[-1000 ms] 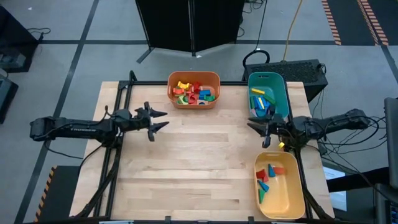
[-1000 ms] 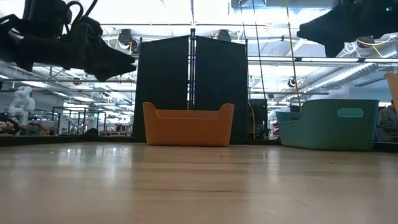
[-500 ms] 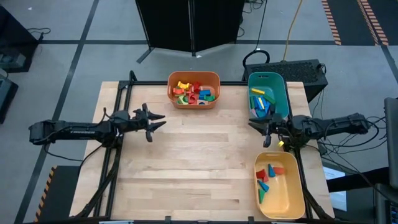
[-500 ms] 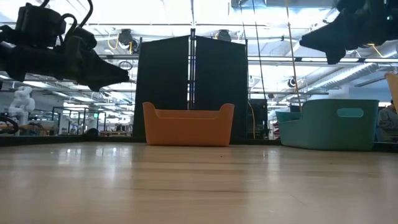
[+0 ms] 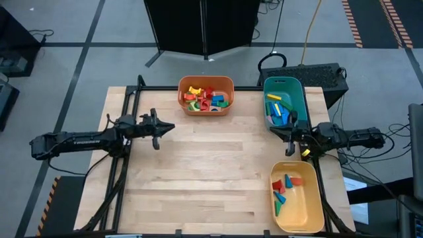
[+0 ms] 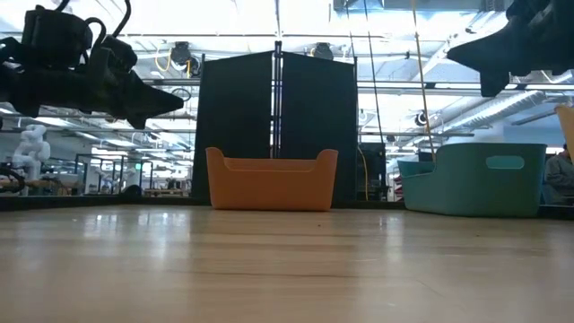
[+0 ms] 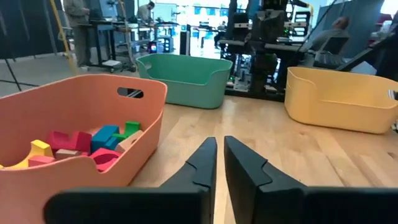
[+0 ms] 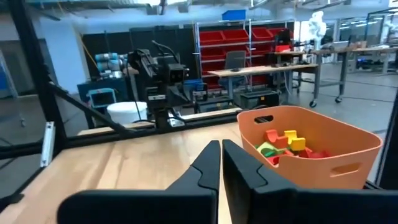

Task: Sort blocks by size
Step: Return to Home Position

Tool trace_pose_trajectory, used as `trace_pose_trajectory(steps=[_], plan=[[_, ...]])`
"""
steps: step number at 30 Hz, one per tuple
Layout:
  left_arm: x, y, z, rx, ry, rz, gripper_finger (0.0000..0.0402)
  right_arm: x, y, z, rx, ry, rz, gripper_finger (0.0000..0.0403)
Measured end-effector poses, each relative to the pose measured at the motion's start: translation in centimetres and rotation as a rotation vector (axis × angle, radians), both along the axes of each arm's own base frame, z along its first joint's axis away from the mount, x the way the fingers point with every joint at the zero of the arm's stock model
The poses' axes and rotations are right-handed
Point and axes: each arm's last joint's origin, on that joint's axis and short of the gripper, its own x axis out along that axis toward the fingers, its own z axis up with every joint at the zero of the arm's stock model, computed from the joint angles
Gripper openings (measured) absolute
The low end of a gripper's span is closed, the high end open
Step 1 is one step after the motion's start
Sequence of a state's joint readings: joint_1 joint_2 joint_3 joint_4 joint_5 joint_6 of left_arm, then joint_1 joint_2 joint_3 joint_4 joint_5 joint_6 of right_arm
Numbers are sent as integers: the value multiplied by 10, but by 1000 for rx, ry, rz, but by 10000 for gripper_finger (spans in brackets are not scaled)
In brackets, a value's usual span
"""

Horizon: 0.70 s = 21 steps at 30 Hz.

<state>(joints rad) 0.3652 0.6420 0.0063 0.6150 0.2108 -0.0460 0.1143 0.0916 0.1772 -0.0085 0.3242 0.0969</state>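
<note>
Small coloured blocks lie in three bins: some in the orange bin [image 5: 205, 95] at the far edge, some in the teal bin [image 5: 284, 102] at the far right, a few in the yellow bin [image 5: 297, 196] at the near right. My left gripper [image 5: 170, 125] hangs level above the table's left part, shut and holding nothing, pointing toward the right. My right gripper [image 5: 273, 130] hangs at the right edge between the teal and yellow bins, also shut and holding nothing, pointing left. The left wrist view shows my left gripper [image 7: 218, 155] beside the orange bin's blocks [image 7: 81, 143].
Bare wooden tabletop [image 5: 211, 172] spreads between the two arms and toward the near edge. A black frame rail [image 5: 132, 112] runs along the left side. A dark screen [image 6: 276, 126] stands behind the orange bin.
Both grippers have shut on nothing. My left gripper has drawn back a little toward the table's left edge and sunk slightly. My right gripper has drawn back toward the right edge. The blocks and bins have stayed where they were.
</note>
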Motion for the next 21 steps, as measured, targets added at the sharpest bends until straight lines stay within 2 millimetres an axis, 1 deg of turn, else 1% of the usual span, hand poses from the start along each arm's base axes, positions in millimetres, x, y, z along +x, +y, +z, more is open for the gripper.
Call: trace_pose_trajectory(steps=[8, 13, 21], plan=[[-4, 2, 3, 7, -23, -43, 3, -9, -1, -5, 28, 24, 13, 1], [-8, 4, 7, 18, -52, -50, 1, -9, -1, -6, 37, 25, 12, 1], [-12, 8, 6, -5, -44, -59, 0, -9, -1, -8, 73, 40, 13, 0]])
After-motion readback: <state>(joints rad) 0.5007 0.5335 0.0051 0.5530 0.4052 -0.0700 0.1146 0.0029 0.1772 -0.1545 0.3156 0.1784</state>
